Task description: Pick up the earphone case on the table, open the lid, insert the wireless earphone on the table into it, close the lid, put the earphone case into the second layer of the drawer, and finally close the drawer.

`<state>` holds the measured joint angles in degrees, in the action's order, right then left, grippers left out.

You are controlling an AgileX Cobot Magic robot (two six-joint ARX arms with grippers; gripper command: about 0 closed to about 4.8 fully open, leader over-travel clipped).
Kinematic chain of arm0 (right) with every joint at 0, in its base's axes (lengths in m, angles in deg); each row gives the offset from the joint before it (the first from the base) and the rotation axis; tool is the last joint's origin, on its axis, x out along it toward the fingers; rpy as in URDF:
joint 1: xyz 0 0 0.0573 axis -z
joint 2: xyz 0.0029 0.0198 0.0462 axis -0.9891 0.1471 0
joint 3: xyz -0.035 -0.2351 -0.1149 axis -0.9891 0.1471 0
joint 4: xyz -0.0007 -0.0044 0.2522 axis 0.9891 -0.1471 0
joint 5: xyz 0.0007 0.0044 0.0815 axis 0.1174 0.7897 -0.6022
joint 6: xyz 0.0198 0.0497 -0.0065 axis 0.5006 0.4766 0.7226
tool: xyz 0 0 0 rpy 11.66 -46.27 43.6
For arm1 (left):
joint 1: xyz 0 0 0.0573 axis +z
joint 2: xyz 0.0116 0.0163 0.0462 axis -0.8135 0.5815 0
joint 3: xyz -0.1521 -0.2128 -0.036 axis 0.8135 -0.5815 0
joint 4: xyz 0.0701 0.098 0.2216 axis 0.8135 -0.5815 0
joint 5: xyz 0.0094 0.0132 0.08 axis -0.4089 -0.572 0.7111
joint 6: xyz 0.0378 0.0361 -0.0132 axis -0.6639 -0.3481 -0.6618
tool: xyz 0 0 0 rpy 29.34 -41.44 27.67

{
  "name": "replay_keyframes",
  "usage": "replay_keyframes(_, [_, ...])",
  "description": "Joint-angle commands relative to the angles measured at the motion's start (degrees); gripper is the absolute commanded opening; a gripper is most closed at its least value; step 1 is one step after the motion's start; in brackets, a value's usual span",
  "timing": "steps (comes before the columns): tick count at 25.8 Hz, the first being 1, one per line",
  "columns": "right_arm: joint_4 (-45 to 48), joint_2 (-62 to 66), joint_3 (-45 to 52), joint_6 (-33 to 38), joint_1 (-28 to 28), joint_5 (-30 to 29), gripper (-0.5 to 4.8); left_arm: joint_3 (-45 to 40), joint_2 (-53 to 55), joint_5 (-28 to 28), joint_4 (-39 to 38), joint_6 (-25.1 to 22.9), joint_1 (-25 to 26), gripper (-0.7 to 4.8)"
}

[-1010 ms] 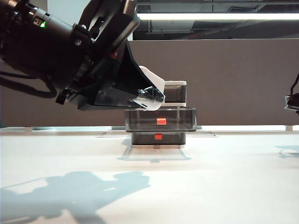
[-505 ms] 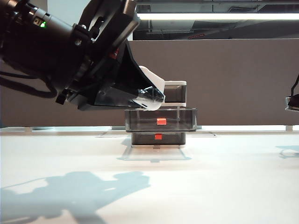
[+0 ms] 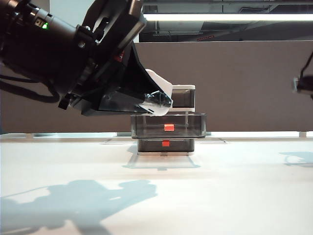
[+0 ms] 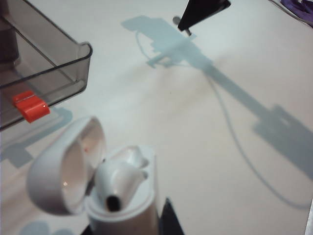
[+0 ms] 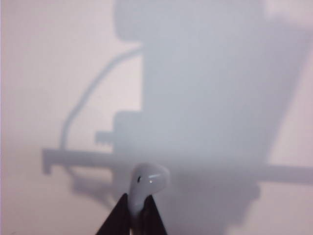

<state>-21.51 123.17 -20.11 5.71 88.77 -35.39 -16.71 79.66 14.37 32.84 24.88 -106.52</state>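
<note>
White earphone case, lid open, holds one earbud.

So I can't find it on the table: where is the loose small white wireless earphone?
The small white wireless earphone is pinched in the right gripper, lifted above the white table, at the exterior view's far right edge.
</note>
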Motion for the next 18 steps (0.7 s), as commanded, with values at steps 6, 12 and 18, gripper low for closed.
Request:
replay_keyframes(6, [2.03, -11.91, -0.07, 4.94, -3.04, -6.16, -0.01, 0.35, -0.11, -0.22, 1.14, -0.04, -0.2, 0.48])
replay_keyframes(12, [2.69, -19.08, 0.02, 7.8, -7.23, -7.93, -0.01, 0.35, -0.11, -0.2, 1.16, -0.07, -0.2, 0.48])
replay_keyframes(18, [6.05, -26.69, 2.38, 13.05, -15.82, -7.8, -0.01, 0.35, -0.09, -0.2, 1.18, -0.07, -0.2, 0.48])
